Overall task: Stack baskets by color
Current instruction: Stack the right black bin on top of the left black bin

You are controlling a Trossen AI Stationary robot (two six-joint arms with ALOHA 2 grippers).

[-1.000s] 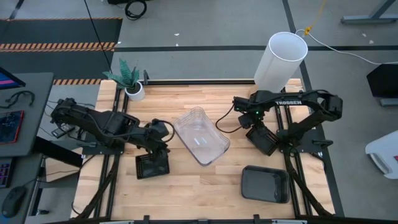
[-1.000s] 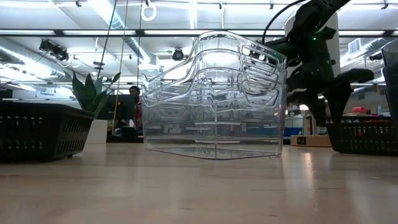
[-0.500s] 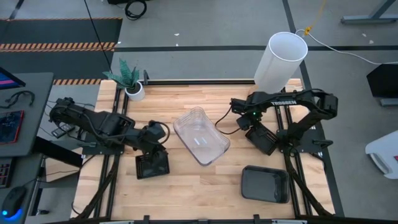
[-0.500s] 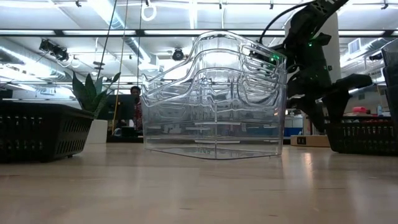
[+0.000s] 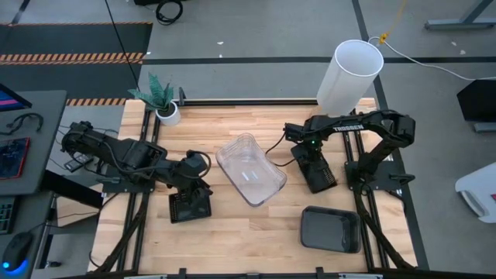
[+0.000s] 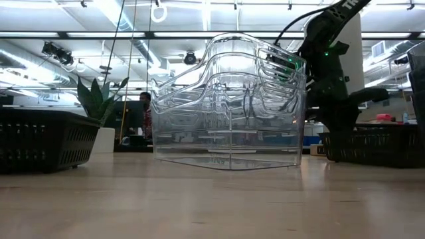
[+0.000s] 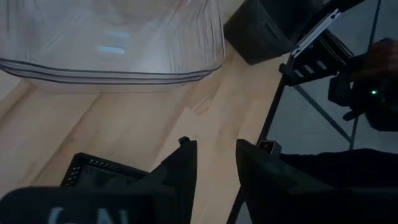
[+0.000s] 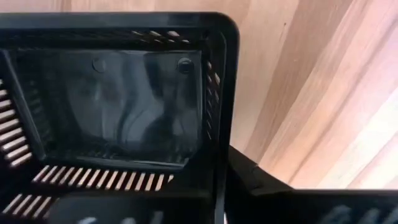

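Nested clear baskets (image 5: pixel 249 169) stand mid-table, tall in the low view (image 6: pixel 229 99). To their right, a small black slatted basket (image 5: pixel 322 181) rests on the wood, and my right gripper (image 5: pixel 312 164) is shut on it from above. A second black slatted basket (image 5: pixel 191 206) sits on the table left of the clear ones. My left gripper (image 7: pixel 216 168) hangs open over it, with bare wood showing between its fingers. A smoky-grey basket (image 5: pixel 331 229) lies near the front right. My right gripper holds the black basket by one side wall (image 8: pixel 217 143), at the rim. One finger (image 8: pixel 255 177) is outside the wall; the inner one is lost in the dark interior. The fingers point straight down. The basket's bottom (image 6: pixel 372 161) stays on the table, upright.
A tall white cylinder (image 5: pixel 350 76) stands at the far right, and a small potted plant (image 5: pixel 161 101) at the far left corner. Bare wood lies along the front edge between the left black basket and the grey basket. A person stands in the room behind the table (image 6: pixel 145 113).
My right gripper has sunk and moved toward the clear baskets, taking hold of the right black basket. That basket has slid along the table toward the clear ones. My left arm has kept nearly still.
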